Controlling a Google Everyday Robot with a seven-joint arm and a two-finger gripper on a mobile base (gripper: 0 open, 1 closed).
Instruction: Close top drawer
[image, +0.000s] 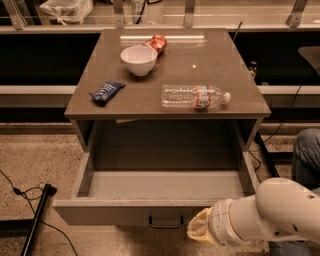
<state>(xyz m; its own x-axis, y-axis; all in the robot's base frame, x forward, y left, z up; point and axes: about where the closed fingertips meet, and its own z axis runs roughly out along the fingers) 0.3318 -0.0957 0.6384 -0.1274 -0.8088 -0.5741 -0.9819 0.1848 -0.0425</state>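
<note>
The drawer (110, 212) stands pulled right out at lower centre, its front running left to right. My gripper (201, 233) sits at bottom right, just right of the handle (165, 223) and before the front. I can't tell how open it is. I'd push up-frame.

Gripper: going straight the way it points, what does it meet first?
Likely the top drawer, its front panel near the dark handle. The gripper sits low right, pointing left toward it; depth is unclear, so it might pass in front.
</note>
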